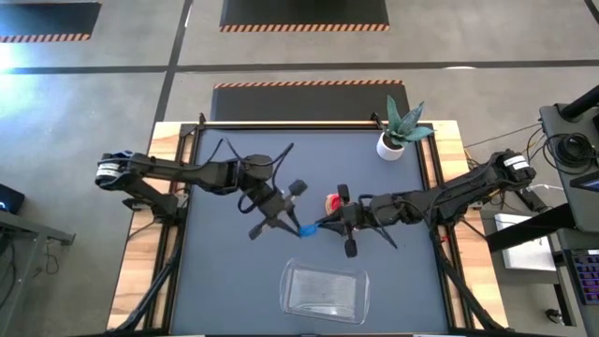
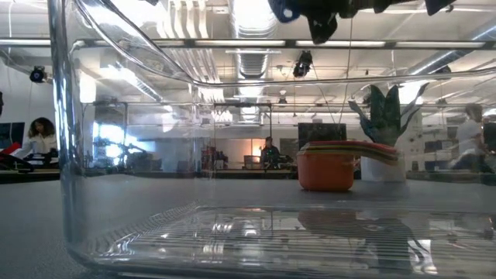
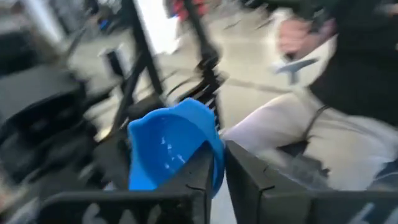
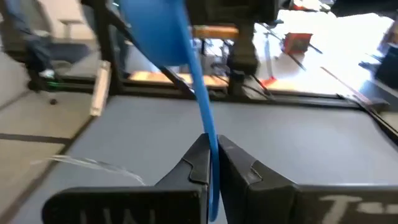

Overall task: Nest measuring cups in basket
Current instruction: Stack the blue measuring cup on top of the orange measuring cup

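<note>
- Both grippers are clamped on the blue measuring cup (image 1: pixel 308 228) at once: the left gripper (image 3: pixel 217 180) has its fingers pinched on the bowl's rim, and the right gripper (image 4: pixel 213 163) has its fingers closed on the thin flat handle.
- From above, the blue cup hangs over the middle of the table between the 2 arms, raised off the mat, with the left arm reaching in from one side and the right arm from the other.
- Just beyond it, near the right arm, sits a stack of cups (image 2: pixel 329 165); at table height it shows an orange bowl with red and green rims layered on top, and from above only a red and yellow top (image 1: pixel 332 201) shows.
- Well apart from the stack, at the near edge of the table, lies the clear basket (image 1: pixel 290 279), with no cup visible in it.
- Off in the far corner stands a white plant pot (image 1: pixel 390 145), away from the work.
- My reading is that this is a handover of the blue cup from 1 arm to the other; which way it goes I cannot tell.
- Next, 1 gripper should let go cleanly while the other holds firm, then carry the cup to be nested.
- Judging by the stack, most of the nesting is done.
</note>
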Controlling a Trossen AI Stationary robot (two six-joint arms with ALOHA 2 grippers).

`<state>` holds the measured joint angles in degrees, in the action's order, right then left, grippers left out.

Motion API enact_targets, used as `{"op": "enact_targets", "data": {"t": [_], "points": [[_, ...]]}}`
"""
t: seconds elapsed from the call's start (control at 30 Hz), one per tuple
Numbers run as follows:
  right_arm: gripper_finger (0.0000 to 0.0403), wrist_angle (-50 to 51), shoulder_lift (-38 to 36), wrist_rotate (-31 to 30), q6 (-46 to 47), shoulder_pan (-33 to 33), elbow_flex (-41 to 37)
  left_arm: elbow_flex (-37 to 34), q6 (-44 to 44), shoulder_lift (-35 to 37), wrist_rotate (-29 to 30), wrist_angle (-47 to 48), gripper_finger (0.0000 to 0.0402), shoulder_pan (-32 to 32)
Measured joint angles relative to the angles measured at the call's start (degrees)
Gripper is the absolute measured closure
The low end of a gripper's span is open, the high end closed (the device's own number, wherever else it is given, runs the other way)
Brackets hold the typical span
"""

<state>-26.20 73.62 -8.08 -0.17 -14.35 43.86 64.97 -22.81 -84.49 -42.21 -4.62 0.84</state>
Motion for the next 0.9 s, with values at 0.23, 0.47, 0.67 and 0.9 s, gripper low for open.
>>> {"op": "enact_targets", "data": {"t": [0.23, 0.47, 0.67, 0.9], "points": [[0.0395, 12.6, -5.2, -10.7, 4.0, -0.9, 0.0, 0.0, -0.3, 5.1, 17.8, 14.1, 0.0308, -0.4], [0.0395, 30.7, -10.9, -26.7, 11.9, -4.5, 0.6, 0.0, 2.8, 9.2, 26.5, 22.6, 0.0248, -0.4], [0.0395, 55.3, -7.7, -38.0, 26.1, -8.6, 7.5, -0.6, 8.8, 9.9, 38.7, 24.3, 0.0238, -0.4], [0.0395, 84.6, 7.7, -40.4, 38.8, -10.6, 21.6, -1.0, 15.7, 9.4, 46.8, 25.8, 0.0238, -0.4]]}}
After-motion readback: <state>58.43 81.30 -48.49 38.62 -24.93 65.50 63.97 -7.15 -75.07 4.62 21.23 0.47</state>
